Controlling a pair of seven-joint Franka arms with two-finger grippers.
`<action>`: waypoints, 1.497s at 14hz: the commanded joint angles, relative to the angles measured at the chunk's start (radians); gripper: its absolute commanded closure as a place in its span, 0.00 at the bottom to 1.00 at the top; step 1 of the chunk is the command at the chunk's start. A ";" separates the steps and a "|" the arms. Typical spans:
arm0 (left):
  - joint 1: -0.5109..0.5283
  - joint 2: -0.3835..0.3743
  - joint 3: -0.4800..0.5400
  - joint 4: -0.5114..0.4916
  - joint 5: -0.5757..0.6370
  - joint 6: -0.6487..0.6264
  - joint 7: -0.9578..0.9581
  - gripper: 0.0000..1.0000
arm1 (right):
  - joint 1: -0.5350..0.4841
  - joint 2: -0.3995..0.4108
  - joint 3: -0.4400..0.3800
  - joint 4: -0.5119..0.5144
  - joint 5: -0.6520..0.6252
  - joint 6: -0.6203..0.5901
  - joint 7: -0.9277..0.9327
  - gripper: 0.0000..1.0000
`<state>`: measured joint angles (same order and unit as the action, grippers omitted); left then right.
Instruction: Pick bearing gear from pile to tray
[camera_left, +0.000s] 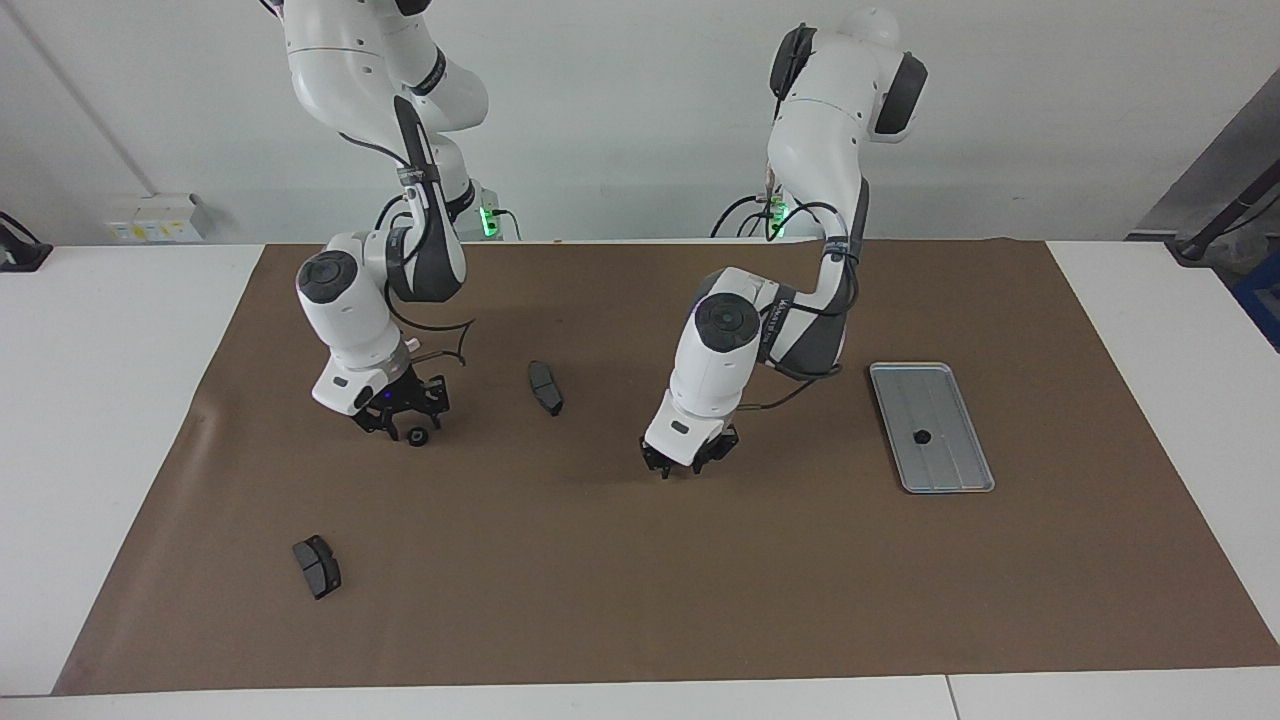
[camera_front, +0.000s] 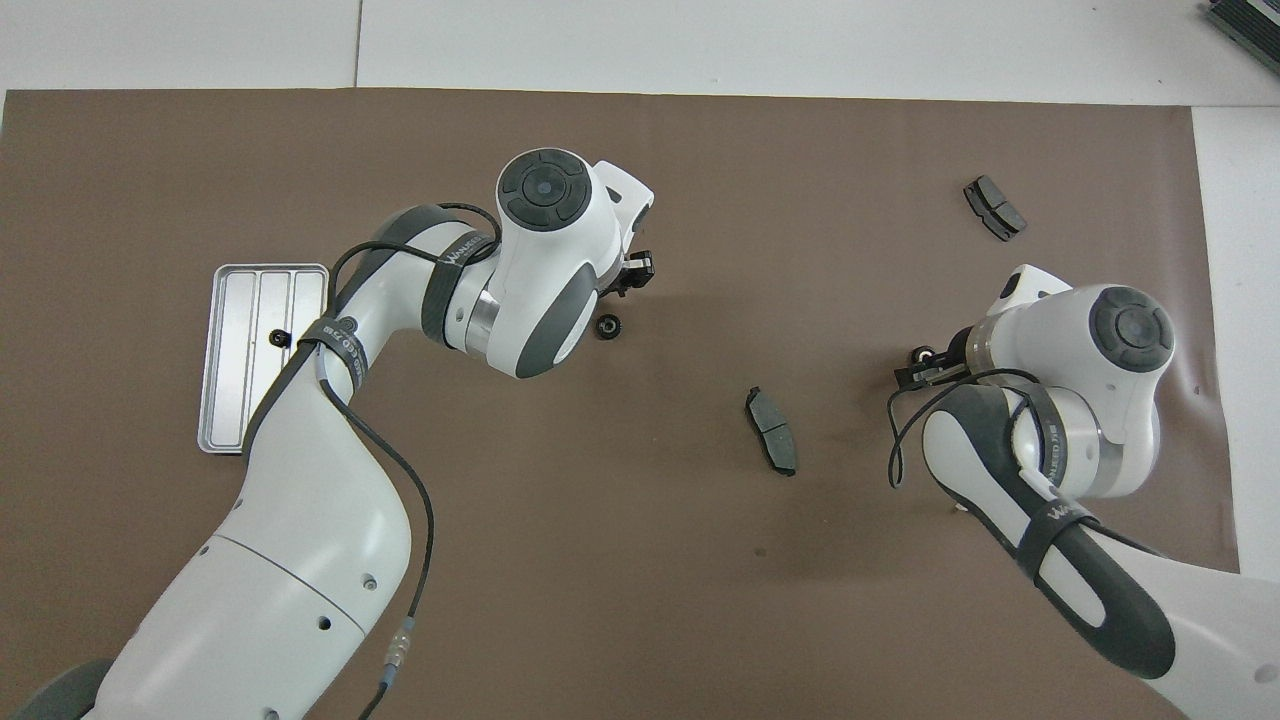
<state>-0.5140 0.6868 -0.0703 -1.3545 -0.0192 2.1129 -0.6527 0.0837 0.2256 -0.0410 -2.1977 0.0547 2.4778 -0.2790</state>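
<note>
The tray (camera_left: 950, 400) lies on the brown mat toward the left arm's end, with one small black bearing gear (camera_left: 921, 436) in it. The pile is a loose scatter. One gear (camera_front: 606, 327) lies mid-mat; my left gripper (camera_left: 682, 464) is low over it, open, and hides it in the facing view. Another gear (camera_left: 418, 436) lies toward the right arm's end. My right gripper (camera_left: 400, 428) is down at that gear, open, its fingertips close beside it.
Two dark grey curved pads lie on the mat: one (camera_left: 545, 387) between the two grippers, the other (camera_left: 317, 566) farther from the robots, toward the right arm's end. White table (camera_left: 120, 400) borders the mat (camera_left: 640, 580).
</note>
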 joint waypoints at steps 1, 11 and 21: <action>-0.021 0.007 0.015 0.005 0.022 -0.022 -0.019 0.49 | -0.013 -0.008 0.012 -0.017 0.031 0.030 -0.042 0.38; -0.037 -0.032 0.015 -0.118 0.030 0.038 -0.021 0.50 | -0.012 -0.005 0.012 -0.016 0.031 0.038 -0.022 1.00; -0.058 -0.052 0.015 -0.155 0.030 0.025 -0.022 0.58 | -0.004 -0.018 0.015 0.142 0.031 -0.166 0.095 1.00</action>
<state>-0.5513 0.6645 -0.0688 -1.4523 -0.0044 2.1289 -0.6533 0.0854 0.2163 -0.0346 -2.0978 0.0578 2.3709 -0.1961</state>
